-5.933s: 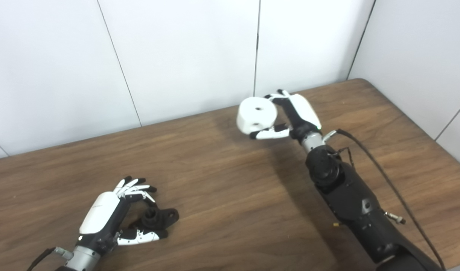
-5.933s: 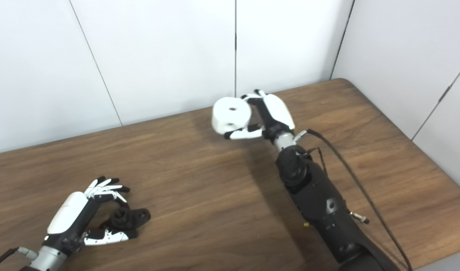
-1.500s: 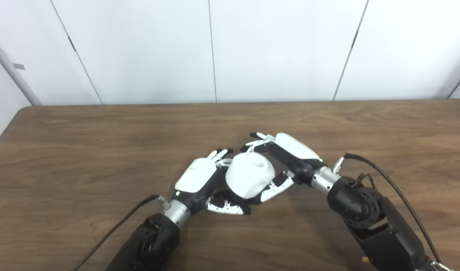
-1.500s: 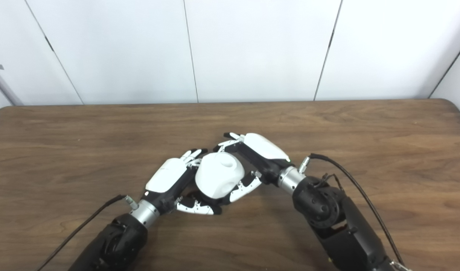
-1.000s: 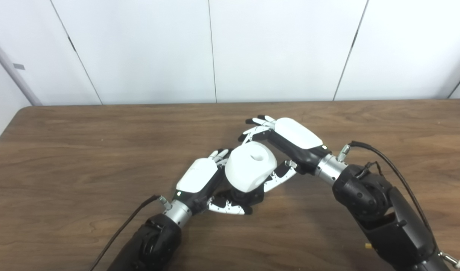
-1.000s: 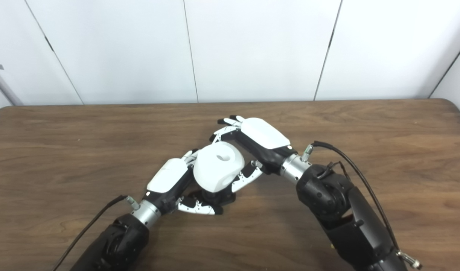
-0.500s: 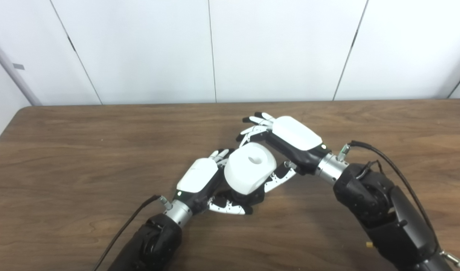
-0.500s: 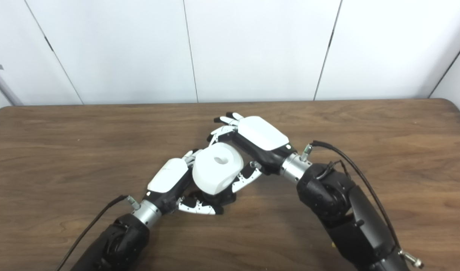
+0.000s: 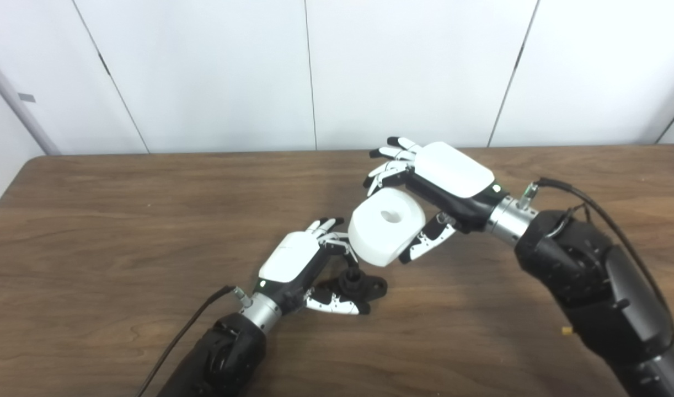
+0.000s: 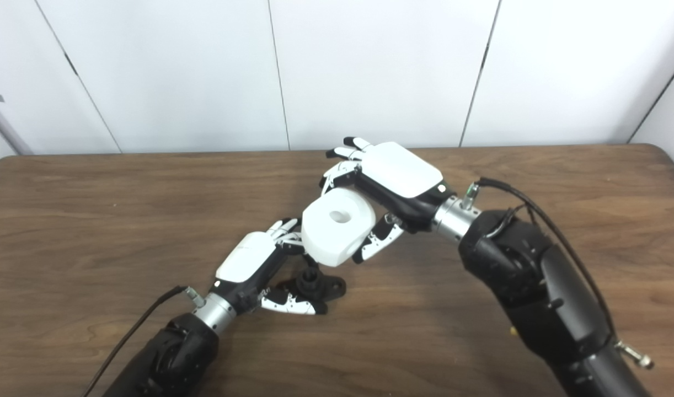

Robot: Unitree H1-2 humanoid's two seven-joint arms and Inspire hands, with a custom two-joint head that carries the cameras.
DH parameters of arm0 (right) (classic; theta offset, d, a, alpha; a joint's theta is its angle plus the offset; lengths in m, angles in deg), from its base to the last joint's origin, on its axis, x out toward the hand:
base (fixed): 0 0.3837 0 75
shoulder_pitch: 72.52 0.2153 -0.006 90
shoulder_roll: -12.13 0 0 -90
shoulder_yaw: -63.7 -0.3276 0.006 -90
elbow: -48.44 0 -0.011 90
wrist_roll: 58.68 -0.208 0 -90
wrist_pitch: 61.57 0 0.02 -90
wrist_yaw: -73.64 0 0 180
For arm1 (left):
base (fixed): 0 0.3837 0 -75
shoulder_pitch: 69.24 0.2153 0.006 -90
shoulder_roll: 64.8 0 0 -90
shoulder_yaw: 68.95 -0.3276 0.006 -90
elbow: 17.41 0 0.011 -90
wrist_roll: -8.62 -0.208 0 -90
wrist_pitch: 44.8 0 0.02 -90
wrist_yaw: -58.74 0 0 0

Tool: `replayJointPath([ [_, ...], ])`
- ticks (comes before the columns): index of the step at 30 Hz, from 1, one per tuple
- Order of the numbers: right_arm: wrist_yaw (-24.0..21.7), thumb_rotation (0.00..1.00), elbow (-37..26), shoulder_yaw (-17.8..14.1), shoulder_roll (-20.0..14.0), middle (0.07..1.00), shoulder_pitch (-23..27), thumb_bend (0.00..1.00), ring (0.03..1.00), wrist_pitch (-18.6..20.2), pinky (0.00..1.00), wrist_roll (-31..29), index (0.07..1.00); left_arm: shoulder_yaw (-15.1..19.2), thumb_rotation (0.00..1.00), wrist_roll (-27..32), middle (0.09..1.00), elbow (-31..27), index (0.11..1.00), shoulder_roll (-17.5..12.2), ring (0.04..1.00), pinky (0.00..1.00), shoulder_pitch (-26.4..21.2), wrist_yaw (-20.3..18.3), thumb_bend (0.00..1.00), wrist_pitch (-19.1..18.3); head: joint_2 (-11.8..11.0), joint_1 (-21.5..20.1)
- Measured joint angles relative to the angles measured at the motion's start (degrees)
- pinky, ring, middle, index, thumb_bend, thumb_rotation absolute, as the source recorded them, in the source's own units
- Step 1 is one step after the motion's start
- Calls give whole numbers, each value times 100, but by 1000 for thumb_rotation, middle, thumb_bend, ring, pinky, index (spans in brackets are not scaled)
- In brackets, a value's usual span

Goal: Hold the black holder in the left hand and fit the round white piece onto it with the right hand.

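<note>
The black holder [image 9: 361,284] rests on the wooden table [image 9: 94,220] near the middle, its short post pointing up. My left hand [image 9: 295,267] is shut on the black holder, thumb under it and fingers curled over its left side. The round white piece [image 9: 386,226], a thick disc with a hole in its top face, hangs in the air up and to the right of the holder, apart from it. My right hand [image 9: 442,182] is shut on the round white piece, fingers behind it and thumb at its lower right.
White wall panels [image 9: 315,71] rise directly behind the table's far edge. Black cables trail from both wrists, one [image 9: 171,342] along the left forearm and one [image 9: 590,204] looping above the right forearm.
My right hand has lifted the round white piece up and to the right, off the black holder, whose post now shows. The left hand is now still.
</note>
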Motion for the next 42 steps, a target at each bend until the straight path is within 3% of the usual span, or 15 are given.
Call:
replayJointPath([
  [5,-74,141,4,-205,-33,751,332,516,919,9,1000,-20,480,1,54,9,804,0,482,1,965,1000,0,-2,524,18,0,-17],
  [11,-396,142,1,-227,-37,751,310,516,930,157,1000,-112,481,7,54,8,804,1,482,-3,966,1000,0,-3,524,33,17,-61],
  [24,-1123,139,-384,-2,233,773,36,518,947,1137,1000,-262,483,16,54,16,802,0,482,-3,962,1000,1,-18,524,35,62,-88],
  [29,-1249,139,-393,63,279,774,29,517,942,1344,1000,-265,482,18,53,37,804,1,482,-3,965,1000,1,-35,524,35,62,-88],
  [42,-1279,142,-392,209,279,774,29,516,942,1359,1000,-246,482,22,54,31,807,-2,482,-4,969,1000,2,-40,524,41,88,-79],
])
